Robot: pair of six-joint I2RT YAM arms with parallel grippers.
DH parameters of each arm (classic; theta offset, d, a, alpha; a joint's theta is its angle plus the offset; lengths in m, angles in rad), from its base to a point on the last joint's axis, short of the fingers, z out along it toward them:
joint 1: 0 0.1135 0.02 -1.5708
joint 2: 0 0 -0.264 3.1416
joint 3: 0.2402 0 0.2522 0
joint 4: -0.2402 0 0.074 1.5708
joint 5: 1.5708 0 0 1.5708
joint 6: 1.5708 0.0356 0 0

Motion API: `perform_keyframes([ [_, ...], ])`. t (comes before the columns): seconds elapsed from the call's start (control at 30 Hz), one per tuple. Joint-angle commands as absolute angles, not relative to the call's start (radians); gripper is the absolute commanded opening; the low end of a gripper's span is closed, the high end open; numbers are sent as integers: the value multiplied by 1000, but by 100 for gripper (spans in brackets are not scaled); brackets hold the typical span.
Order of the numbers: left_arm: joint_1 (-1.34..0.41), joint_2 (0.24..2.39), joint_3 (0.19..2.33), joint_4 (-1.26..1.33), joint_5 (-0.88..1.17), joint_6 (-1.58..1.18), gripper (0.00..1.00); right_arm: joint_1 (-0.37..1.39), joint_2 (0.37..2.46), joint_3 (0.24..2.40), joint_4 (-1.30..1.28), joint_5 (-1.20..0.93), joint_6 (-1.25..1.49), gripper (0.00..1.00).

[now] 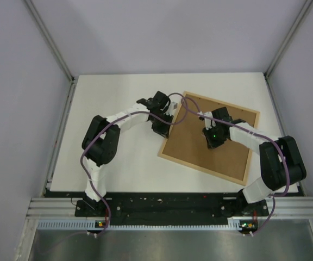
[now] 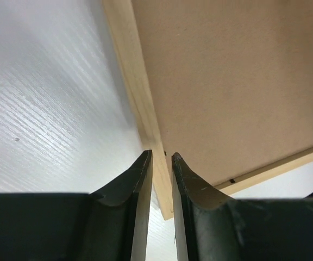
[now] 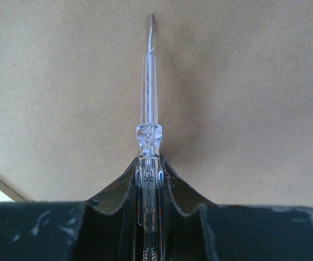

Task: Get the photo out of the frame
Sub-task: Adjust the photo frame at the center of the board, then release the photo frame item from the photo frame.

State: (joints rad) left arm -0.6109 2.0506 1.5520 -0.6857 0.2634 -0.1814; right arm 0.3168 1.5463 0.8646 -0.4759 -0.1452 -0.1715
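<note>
The frame (image 1: 200,155) lies face down at the centre right of the table, brown fibreboard back up, light-wood rim around it. The photo is hidden under the back. My left gripper (image 1: 159,126) hovers at the frame's left edge near a corner; in the left wrist view its jaws (image 2: 162,157) stand almost together over the wood rim (image 2: 132,81), with nothing between them. My right gripper (image 1: 213,140) is over the middle of the back, shut on a clear-handled flat screwdriver (image 3: 149,81). The blade tip points at the fibreboard (image 3: 243,81).
A small black retaining tab (image 2: 232,180) sits at the rim's inner edge. The white table (image 1: 118,103) is walled by grey panels on three sides. Purple cables (image 1: 181,111) loop over both arms above the frame.
</note>
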Motion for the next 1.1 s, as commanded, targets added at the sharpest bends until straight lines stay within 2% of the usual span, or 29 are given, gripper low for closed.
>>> perform_keyframes([
  [0.0, -592, 1945, 1634, -631, 340, -187, 27, 333, 1555, 870, -483, -160, -167, 0],
  [0.23, -584, 1986, 1686, -621, 342, -176, 30, 333, 1536, 902, -500, -204, -163, 0],
  [0.53, -591, 2101, 1756, -649, 341, -150, 32, 334, 1583, 1049, -523, -236, -160, 0],
  [0.77, -601, 2141, 1796, -661, 273, -130, 44, 356, 1703, 1166, -522, -235, -155, 0],
  [0.9, -604, 2166, 1830, -679, 305, -138, 44, 357, 1741, 1181, -512, -248, -124, 0],
  [1.07, -620, 2164, 1824, -686, 226, -106, 46, 357, 1738, 1147, -469, -270, -109, 0],
])
